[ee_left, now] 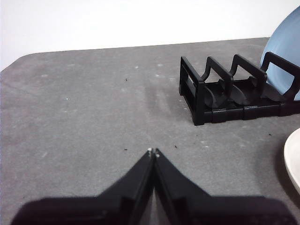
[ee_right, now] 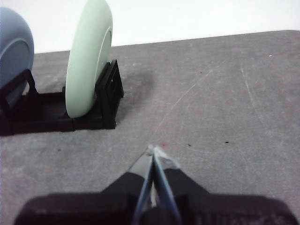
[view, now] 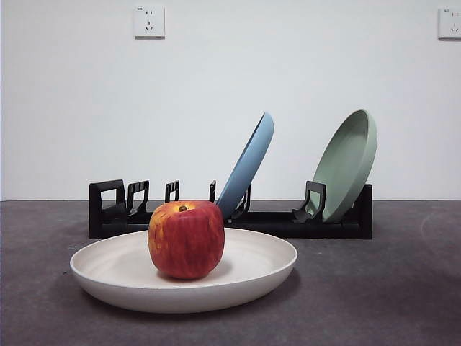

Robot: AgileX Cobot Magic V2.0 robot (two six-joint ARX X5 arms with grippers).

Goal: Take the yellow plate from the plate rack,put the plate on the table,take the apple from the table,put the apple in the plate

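The red apple [view: 186, 238] sits upright in the cream yellow plate [view: 115, 270], which lies flat on the dark grey table [view: 389, 303] in front of the black plate rack [view: 288, 223]. An edge of the plate shows in the left wrist view [ee_left: 293, 159], next to the rack's end [ee_left: 206, 98]. My left gripper [ee_left: 153, 152] is shut and empty, low over bare table away from the rack. My right gripper [ee_right: 153, 150] is shut and empty, off the rack's other end [ee_right: 105, 101]. Neither arm shows in the front view.
A light blue plate [view: 248, 166] leans in the rack's middle and a pale green plate [view: 349, 164] leans at its right end. Both show in the right wrist view, blue [ee_right: 14, 51] and green [ee_right: 86, 58]. A white wall with sockets stands behind.
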